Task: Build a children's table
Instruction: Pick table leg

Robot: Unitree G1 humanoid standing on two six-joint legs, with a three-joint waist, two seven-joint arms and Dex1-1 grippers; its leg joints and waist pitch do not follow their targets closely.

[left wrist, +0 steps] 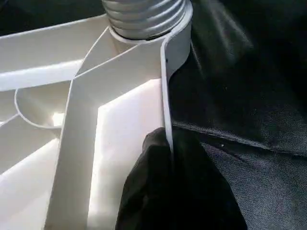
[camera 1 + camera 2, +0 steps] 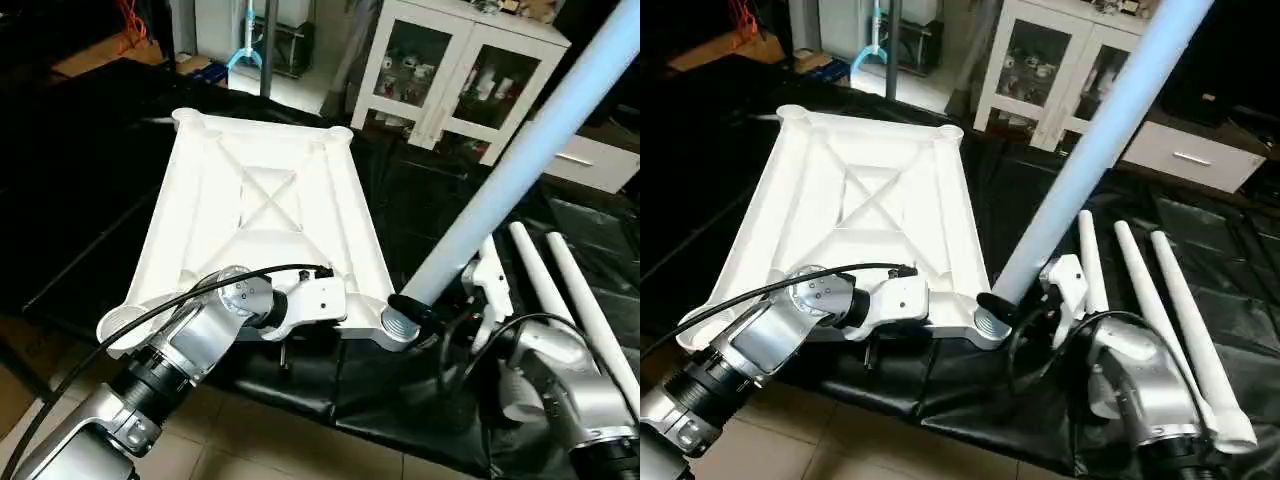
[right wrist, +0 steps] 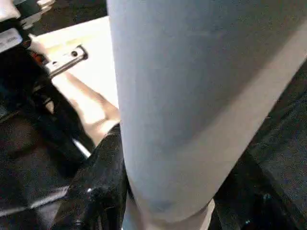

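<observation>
The white tabletop (image 2: 270, 200) lies upside down on the black-covered surface, its X ribs facing up. My left gripper (image 2: 300, 325) is shut on the near rim (image 1: 165, 96), close to the near right corner; a black finger (image 1: 163, 191) presses the rim wall. One white leg (image 2: 520, 160) slants up and to the right. Its grey threaded end (image 1: 144, 14) sits in the near right corner socket (image 2: 398, 325). My right gripper (image 2: 428, 310) is shut on this leg just above the thread, and a black finger (image 3: 96, 191) shows beside the tube.
Three more white legs (image 2: 1150, 300) lie side by side on the black cover, right of the tabletop. A white glass-door cabinet (image 2: 440, 70) and a white drawer unit (image 2: 600, 165) stand behind. The surface's near edge drops to a tiled floor (image 2: 260, 440).
</observation>
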